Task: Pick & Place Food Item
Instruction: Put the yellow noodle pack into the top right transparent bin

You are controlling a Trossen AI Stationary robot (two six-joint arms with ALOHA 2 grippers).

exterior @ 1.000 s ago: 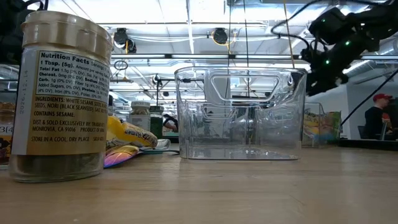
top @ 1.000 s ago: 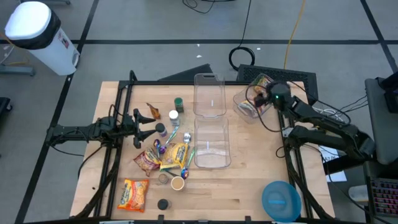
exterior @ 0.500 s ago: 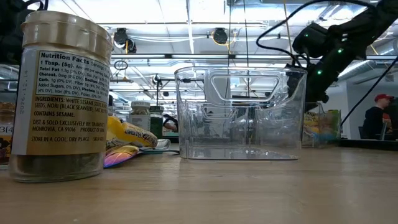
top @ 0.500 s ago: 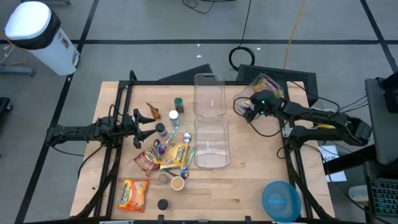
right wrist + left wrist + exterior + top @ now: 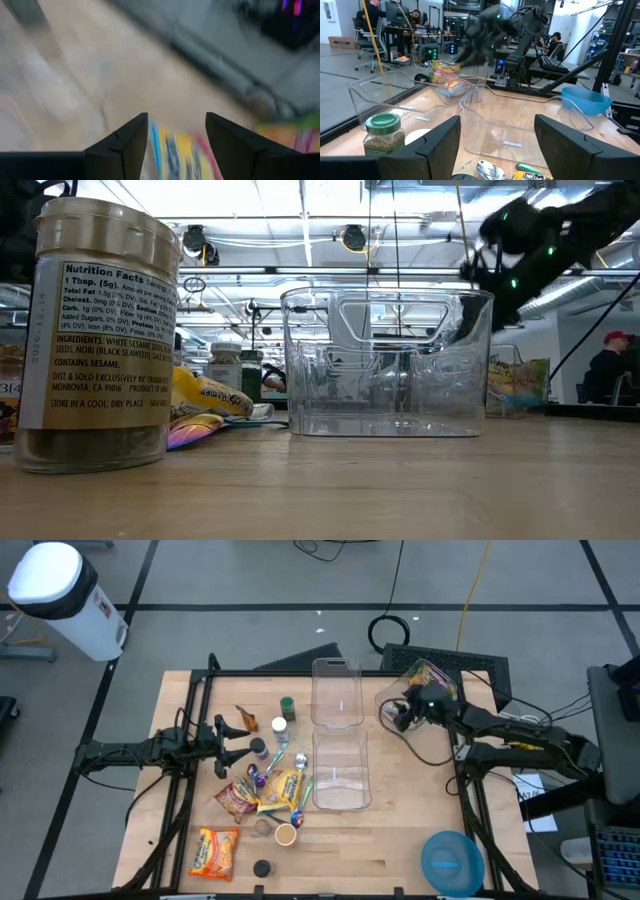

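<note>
the right gripper (image 5: pixel 397 718) hangs over the clear tub (image 5: pixel 392 708) at the far right of the table, and its fingers (image 5: pixel 120 145) stand apart with a striped, colourful food packet (image 5: pixel 175 152) showing between them; whether they actually pinch it i cannot tell. a second ago this gripper sat further right, above the snack bag (image 5: pixel 428 673) at the table's back edge; since then it has swung left and down to the tub, and its fingers have drawn closer together. that points to the place phase: the item is being put into the tub, with the clear bin (image 5: pixel 341 770) mid-table left empty. the left gripper (image 5: pixel 233 743) has not moved, waiting wide apart beside the loose heap of packets (image 5: pixel 262 792) and jars on the left.
</note>
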